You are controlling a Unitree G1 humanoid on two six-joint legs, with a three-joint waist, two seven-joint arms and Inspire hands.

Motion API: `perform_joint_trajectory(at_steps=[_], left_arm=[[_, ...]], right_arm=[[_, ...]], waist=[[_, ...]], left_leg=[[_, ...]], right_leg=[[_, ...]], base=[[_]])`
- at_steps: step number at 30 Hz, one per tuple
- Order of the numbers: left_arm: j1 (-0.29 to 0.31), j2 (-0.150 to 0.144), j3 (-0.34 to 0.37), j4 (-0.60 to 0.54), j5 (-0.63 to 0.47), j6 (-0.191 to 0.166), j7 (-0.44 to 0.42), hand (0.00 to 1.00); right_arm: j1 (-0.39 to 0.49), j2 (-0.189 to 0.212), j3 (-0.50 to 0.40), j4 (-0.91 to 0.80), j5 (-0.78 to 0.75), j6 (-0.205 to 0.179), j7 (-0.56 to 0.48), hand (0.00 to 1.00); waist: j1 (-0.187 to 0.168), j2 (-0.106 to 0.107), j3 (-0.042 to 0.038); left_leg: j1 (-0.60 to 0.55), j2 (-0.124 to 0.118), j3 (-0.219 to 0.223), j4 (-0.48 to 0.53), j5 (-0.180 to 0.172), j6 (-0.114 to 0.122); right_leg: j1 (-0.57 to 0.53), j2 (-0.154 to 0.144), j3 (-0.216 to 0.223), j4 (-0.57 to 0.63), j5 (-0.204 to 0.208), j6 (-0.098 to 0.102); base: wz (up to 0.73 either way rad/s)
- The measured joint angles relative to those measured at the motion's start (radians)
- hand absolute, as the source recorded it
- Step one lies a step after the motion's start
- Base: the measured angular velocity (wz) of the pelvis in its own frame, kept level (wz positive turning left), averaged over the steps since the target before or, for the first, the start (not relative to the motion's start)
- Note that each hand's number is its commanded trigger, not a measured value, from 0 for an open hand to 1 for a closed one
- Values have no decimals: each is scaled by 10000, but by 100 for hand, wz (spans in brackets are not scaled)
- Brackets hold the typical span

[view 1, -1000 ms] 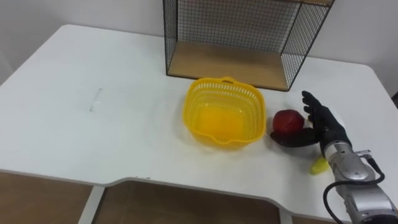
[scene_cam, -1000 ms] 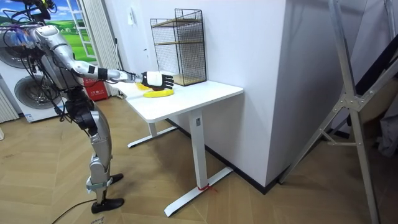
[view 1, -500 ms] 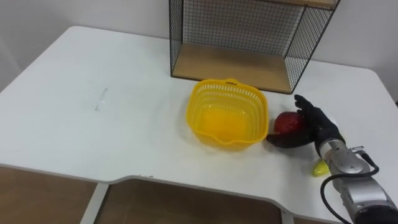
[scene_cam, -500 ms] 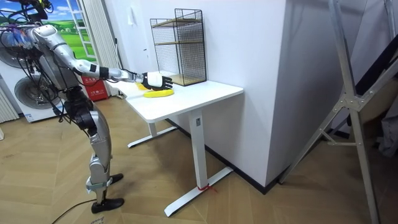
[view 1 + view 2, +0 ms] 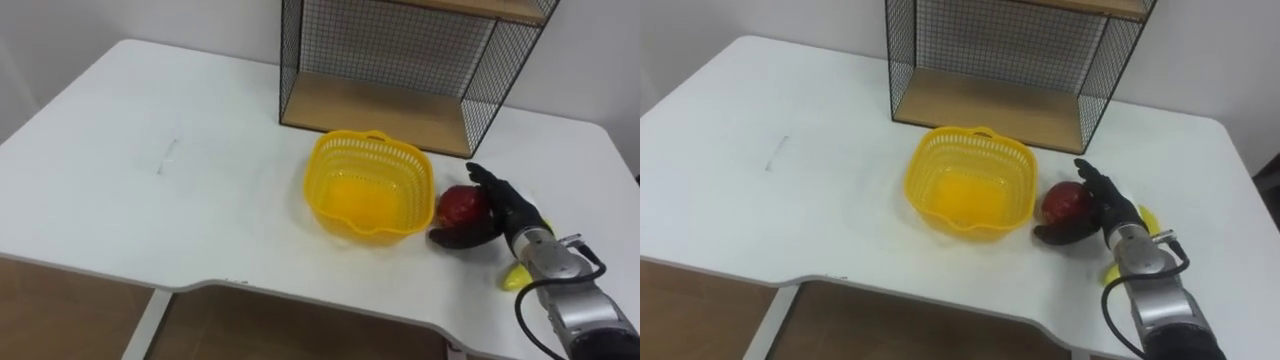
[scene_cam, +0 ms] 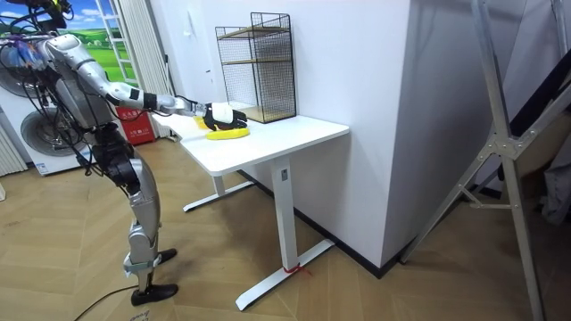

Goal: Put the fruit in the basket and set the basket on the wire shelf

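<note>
On the white table [image 5: 150, 200], the robot's right hand [image 5: 503, 208] is open around a red apple [image 5: 459, 205], thumb and fingers not yet closed on it. The apple rests just right of the empty yellow basket [image 5: 318, 166], so the carry looks short and leftward. The wire shelf [image 5: 400, 110] stands just beyond.

The yellow plastic basket [image 5: 322, 188] is sitting upright and empty at the centre of the frame, just in front of the black wire shelf [image 5: 380, 112] with its wooden boards. A red apple [image 5: 460, 205] is resting right of the basket, almost touching it, with the right hand [image 5: 503, 207] open around it. A yellow banana [image 5: 514, 274] is lying under that wrist.
</note>
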Motion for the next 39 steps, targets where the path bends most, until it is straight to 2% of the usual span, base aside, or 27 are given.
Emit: perform_joint_trajectory(at_steps=[4, 10, 15, 26, 30, 33, 34, 39], left_arm=[[-40, 20, -6, 12, 6, 0, 0, 0], [-165, 10, -33, 95, 1, 112, 1, 0], [-263, 10, -40, 192, 2, 121, 2, 0], [-474, 24, -185, 383, -134, 112, 3, 0], [-551, 26, -199, 383, -83, 109, 1, 0], [-497, 18, -206, 381, -82, 116, 3, 0], [-460, 2, -213, 380, -83, 116, 3, 0], [-464, 3, -184, 348, -71, 112, 6, 0]], right_arm=[[-159, -296, -83, 337, -322, -75, 18, 100], [-282, -545, -359, 650, -311, -9, -49, 100], [-283, -572, -365, 674, -295, 2, -92, 100], [-262, -555, -299, 664, -148, 49, -118, 100], [-213, -533, -373, 570, 613, 105, -156, 100], [-201, -375, -479, 514, 1715, 224, -241, 100], [-200, -295, -487, 503, 2165, 223, -309, 100], [-80, -78, -530, 322, 3912, 294, -565, 100]], waist=[[-81, 7, 4], [-60, 97, -2], [-66, 194, -16], [-88, 192, -16], [-101, 170, -50], [-255, 169, -76], [-330, 136, -115], [-536, 200, -130]], left_leg=[[-33, -82, -252, 80, 4, -1], [26, -110, -354, 124, 2, -3], [43, -112, -358, 136, 2, -3], [77, -113, -337, 152, 2, -2], [33, -110, -269, 145, 3, 1], [3, -97, -228, 120, 5, 3], [-8, -95, -215, 113, 5, 3], [24, -75, -85, 80, 5, 3]], right_leg=[[105, -4, -110, -27, 0, 0], [296, 24, -141, -176, 0, 1], [320, 23, -143, -175, 0, 1], [339, 21, -68, -161, 0, 1], [257, 10, -34, -152, 1, 1], [182, 15, -10, -150, 1, 1], [177, 16, 3, -151, 1, 1], [159, 9, 88, -153, 1, 1]], base=[[13], [7], [0], [0], [-4], [-4], [-4], [-5]])
